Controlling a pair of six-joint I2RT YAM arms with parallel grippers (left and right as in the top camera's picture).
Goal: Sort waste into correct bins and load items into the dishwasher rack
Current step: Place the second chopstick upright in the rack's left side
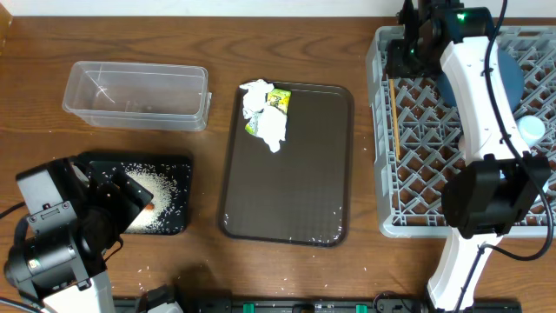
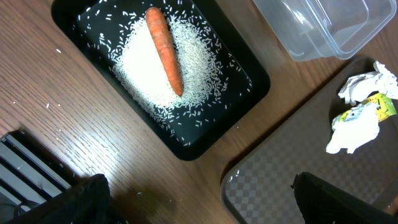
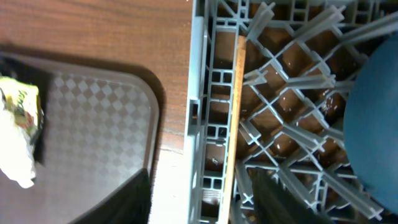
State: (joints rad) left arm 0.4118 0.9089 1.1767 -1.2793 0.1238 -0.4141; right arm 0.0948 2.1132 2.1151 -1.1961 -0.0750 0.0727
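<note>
The grey dishwasher rack [image 1: 408, 183] fills the right side. A wooden chopstick [image 3: 234, 112] lies along its left edge, between the parted fingers of my open right gripper [image 3: 199, 199], which touch nothing. The dark-blue plate [image 3: 373, 124] and a light-blue cup [image 1: 532, 130] sit in the rack. The orange carrot [image 2: 165, 50] lies on a heap of rice [image 2: 146, 71] in the black tray [image 2: 255, 87]. The clear container [image 1: 135, 94] stands behind it. Crumpled napkins [image 2: 354, 130] and the green-yellow wrapper [image 2: 379, 107] lie together. My left gripper [image 2: 199, 205] hangs open and empty above the table.
The napkins and wrapper rest at the far end of a large dark brown serving tray [image 1: 295, 183] in the middle of the table. Stray rice grains dot the wood [image 2: 50, 106] around the black tray. The right arm [image 1: 473, 113] reaches across the rack.
</note>
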